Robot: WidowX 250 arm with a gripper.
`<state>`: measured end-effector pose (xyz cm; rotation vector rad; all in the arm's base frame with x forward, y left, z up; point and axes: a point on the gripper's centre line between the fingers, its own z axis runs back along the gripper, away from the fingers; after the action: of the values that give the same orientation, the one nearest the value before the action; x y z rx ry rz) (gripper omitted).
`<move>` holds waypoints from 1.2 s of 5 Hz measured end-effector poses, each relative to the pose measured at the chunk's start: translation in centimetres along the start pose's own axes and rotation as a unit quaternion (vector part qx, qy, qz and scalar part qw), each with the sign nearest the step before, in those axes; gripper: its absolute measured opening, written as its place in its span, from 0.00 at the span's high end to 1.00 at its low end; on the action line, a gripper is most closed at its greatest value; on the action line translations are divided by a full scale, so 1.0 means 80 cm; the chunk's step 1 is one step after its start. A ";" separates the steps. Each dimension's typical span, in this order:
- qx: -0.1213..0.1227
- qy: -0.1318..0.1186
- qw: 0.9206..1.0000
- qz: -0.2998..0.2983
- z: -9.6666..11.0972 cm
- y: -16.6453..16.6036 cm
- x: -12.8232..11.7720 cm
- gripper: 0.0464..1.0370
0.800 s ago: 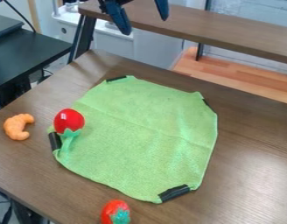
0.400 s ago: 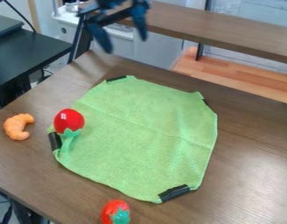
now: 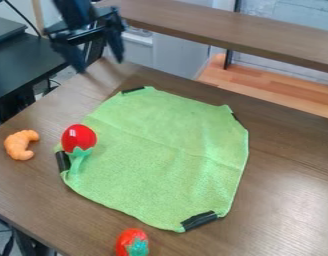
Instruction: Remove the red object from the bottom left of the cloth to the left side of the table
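Red object (image 3: pixel 79 138): on the cloth's left corner, round body towards the far side, green leafy end (image 3: pixel 80 151) towards the table's near edge. Take it by the round body, where two fingers can press on opposite sides; the leaves would probably bend or slip.
Cloth (image 3: pixel 160 155): spread over the middle of the table (image 3: pixel 280 200). It could ruck up, so the lift should go straight up before any sideways travel, with the fingertips kept from pinching the fabric.
Black patch (image 3: pixel 63 161): on the cloth's rim, just beside the leafy end; worth avoiding on the way down.
Orange croissant (image 3: pixel 20 145): off the cloth, near the table's left edge. Set the red object down clear of it, on bare wood farther along that edge, and let go low, since a round thing may roll.
Second red toy (image 3: pixel 131 243): by the table's near edge, off the cloth, so not the one to take.
Gripper (image 3: pixel 100 62): above the table's far left corner, fingers spread, grasping nothing. Approach is the step in hand: centre over the round body, then descend.
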<state>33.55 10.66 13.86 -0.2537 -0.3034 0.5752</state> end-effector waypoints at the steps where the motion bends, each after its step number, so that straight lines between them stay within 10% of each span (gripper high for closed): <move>1: 0.017 -0.018 0.999 -0.022 -0.017 0.028 -0.012 0.04; 4: 0.048 -0.073 0.996 -0.033 -0.073 0.085 -0.032 0.04; 6: 0.080 -0.059 0.995 -0.032 -0.104 0.099 -0.036 0.04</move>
<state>30.26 14.21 3.02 -0.0548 -0.3766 0.5498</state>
